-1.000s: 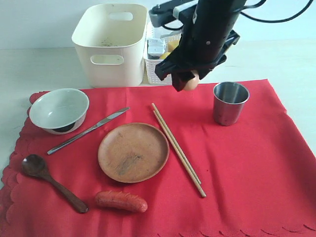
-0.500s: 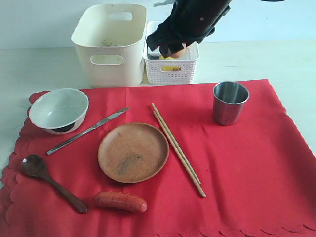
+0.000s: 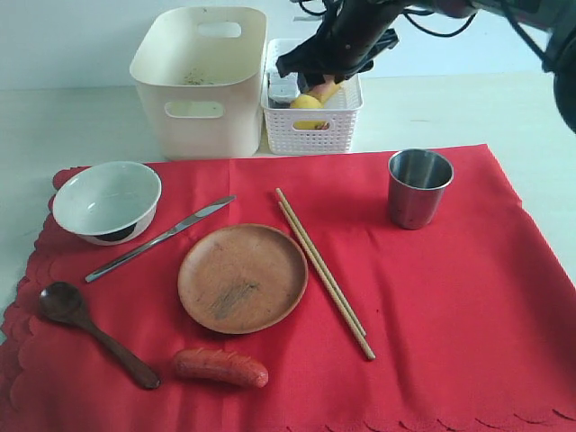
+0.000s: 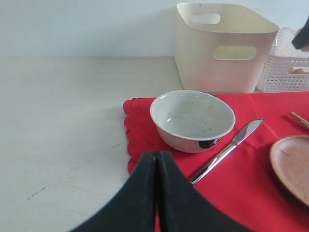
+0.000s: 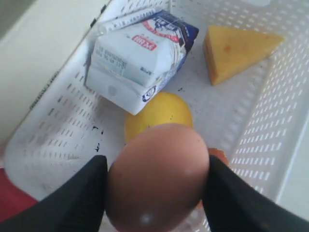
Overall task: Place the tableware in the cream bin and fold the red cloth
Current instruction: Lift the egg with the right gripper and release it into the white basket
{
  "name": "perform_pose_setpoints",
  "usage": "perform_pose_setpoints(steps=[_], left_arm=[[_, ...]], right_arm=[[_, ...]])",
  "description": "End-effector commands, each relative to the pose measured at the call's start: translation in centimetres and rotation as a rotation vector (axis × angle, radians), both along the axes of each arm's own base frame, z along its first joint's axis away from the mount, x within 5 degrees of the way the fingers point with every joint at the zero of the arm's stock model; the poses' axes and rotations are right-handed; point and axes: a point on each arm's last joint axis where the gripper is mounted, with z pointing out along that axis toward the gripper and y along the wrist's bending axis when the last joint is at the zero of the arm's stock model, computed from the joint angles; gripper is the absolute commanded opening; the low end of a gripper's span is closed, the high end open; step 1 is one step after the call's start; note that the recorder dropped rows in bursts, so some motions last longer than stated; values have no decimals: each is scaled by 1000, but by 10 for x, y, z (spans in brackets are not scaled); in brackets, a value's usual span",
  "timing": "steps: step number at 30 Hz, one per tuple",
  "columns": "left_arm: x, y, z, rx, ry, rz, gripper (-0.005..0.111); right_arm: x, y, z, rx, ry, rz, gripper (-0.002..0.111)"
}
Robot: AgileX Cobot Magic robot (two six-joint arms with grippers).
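This looks like a robot test bench laid out as a dining table, not a lived-in kitchen. A bare pale tabletop (image 3: 81, 117) meets a blank white wall (image 3: 72, 36) along the top of the frame. A black robot arm (image 3: 360, 27) trailing loose cables (image 3: 430, 20) reaches in at the upper right. A white bowl (image 3: 106, 200), wooden plate (image 3: 243, 277) and steel cup (image 3: 419, 187) sit neatly spaced on a red cloth (image 3: 450, 297) across the lower frame. A cream bin (image 3: 200, 85) and a white lattice basket (image 3: 315, 130) stand at upper centre.

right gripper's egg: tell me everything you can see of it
The egg is brown, smooth and matte, whole, with no crack showing. The right gripper clamps it between two black fingers, one on each side. It hangs inside the rim of the white lattice basket, over the lemon, near the milk carton and cheese. Whether it touches the lemon is hidden.
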Motion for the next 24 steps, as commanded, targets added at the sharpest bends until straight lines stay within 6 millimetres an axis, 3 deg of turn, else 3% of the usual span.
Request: perform_pose_setpoints(steps=[1, 3, 7, 18, 24], left_arm=[[0, 0, 2, -4, -18, -7, 1], [0, 0, 2, -4, -18, -7, 1], [0, 0, 2, -4, -18, -7, 1], [0, 0, 2, -4, -18, -7, 1], [0, 0, 2, -4, -18, -7, 1]], right_arm=[[8, -1, -14, -10, -18, 3, 37], [8, -1, -14, -21, -20, 6, 56], [7, -2, -3, -24, -41, 8, 79], [-18, -11, 58, -32, 3, 16, 81], [-39, -15, 80, -48, 115, 65, 73]])
